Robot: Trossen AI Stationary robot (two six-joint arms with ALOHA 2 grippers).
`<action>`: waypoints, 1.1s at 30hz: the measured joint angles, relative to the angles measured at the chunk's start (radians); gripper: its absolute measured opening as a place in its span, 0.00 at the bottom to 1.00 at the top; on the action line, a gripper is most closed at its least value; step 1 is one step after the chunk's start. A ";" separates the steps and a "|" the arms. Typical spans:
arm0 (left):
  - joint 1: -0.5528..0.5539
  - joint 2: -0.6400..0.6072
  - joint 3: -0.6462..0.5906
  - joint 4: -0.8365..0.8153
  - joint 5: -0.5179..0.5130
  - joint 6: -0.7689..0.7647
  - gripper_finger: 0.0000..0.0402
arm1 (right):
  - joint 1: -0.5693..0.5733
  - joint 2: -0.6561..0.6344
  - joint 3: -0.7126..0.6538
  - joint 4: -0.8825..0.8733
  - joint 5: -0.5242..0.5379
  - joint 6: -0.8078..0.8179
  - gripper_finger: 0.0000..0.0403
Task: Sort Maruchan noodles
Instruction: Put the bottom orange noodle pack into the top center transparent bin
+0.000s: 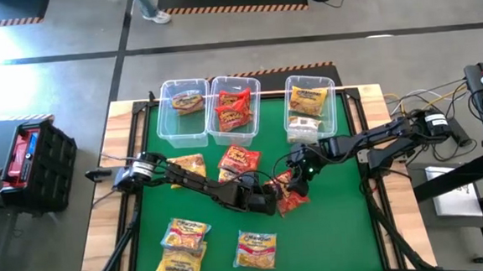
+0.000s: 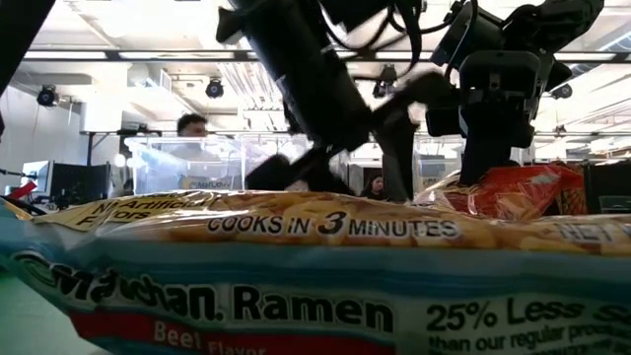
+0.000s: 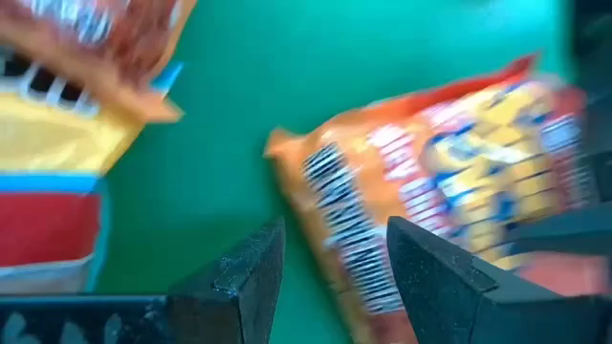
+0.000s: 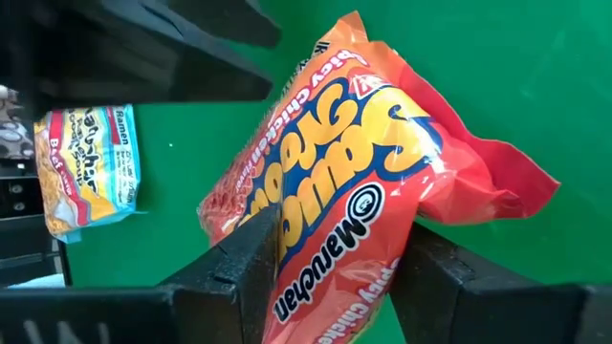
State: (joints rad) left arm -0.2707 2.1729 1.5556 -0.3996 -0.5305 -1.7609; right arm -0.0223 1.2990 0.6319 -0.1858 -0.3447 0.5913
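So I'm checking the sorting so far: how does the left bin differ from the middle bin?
The left bin holds one yellowish packet; the middle bin holds red packets stacked together. The left bin shows much bare floor; the middle bin looks fuller. Both are clear plastic bins side by side at the green mat's far edge.

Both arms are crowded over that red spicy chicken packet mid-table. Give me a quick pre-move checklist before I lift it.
1. Right gripper around the spicy chicken packet: ok, the packet sits between its fingers.
2. Firm grip: cannot tell.
3. Left gripper clear of that packet: not ok, open with the packet's barcode edge between its fingers.
4. Arms apart: not ok, both grippers meet at the packet.
5. Middle bin, holding red packets, unobstructed: ok.
6. Beef packet beside it undisturbed: ok.
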 joint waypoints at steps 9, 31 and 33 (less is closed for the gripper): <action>-0.031 -0.039 0.001 -0.033 -0.020 -0.016 0.42 | 0.000 -0.009 0.001 -0.067 -0.003 -0.045 0.40; -0.073 -0.167 0.002 -0.246 -0.116 -0.120 0.42 | 0.000 -0.161 0.000 -0.153 0.010 -0.095 0.39; -0.074 -0.167 0.002 -0.209 -0.104 -0.110 0.42 | 0.000 -0.152 0.000 -0.167 0.036 -0.105 0.40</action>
State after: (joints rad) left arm -0.3448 2.0056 1.5578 -0.6088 -0.6348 -1.8706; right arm -0.0223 1.1470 0.6315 -0.3528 -0.3090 0.4864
